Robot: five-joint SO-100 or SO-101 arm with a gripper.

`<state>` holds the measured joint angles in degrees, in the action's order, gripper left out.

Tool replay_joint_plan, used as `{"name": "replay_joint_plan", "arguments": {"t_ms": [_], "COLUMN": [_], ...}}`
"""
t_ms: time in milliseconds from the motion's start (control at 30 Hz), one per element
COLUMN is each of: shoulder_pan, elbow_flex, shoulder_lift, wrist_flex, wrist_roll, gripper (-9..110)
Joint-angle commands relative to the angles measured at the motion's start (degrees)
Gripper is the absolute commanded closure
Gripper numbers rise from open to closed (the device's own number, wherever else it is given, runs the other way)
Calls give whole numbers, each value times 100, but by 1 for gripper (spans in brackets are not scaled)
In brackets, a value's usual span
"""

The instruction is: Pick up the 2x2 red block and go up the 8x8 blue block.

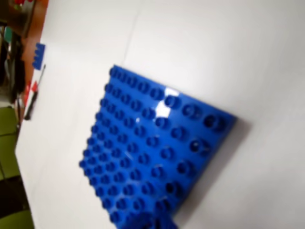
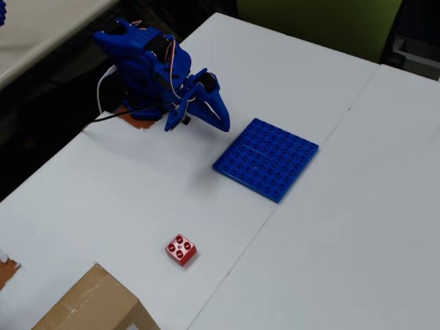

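The 8x8 blue block (image 2: 267, 158) lies flat on the white table right of centre in the overhead view. It fills the middle of the wrist view (image 1: 152, 143), tilted. The 2x2 red block (image 2: 181, 249) sits alone on the table toward the front, well left of and below the plate. It is out of the wrist view. My gripper (image 2: 225, 125) hangs from the blue arm (image 2: 148, 62) at the upper left, just off the plate's left corner and far from the red block. Its jaws look shut and empty.
A cardboard box (image 2: 89, 306) stands at the front left corner. A seam (image 2: 302, 172) runs across the table past the plate. In the wrist view a small blue brick (image 1: 39, 55) and a dark tool (image 1: 35, 93) lie near the table's edge.
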<state>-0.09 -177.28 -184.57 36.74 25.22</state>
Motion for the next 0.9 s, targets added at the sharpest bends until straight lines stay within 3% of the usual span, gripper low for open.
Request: {"name": "replay_joint_plan", "arguments": {"t_ms": [0,267,867], "shoulder_pan": [9,62,949], "elbow_flex": [492,2892,9176], "shoulder_lift": [475,2320,7664], "wrist_flex": [-149,940,3762], "wrist_roll": [642,1345,4623], "gripper": [101,101,101]}}
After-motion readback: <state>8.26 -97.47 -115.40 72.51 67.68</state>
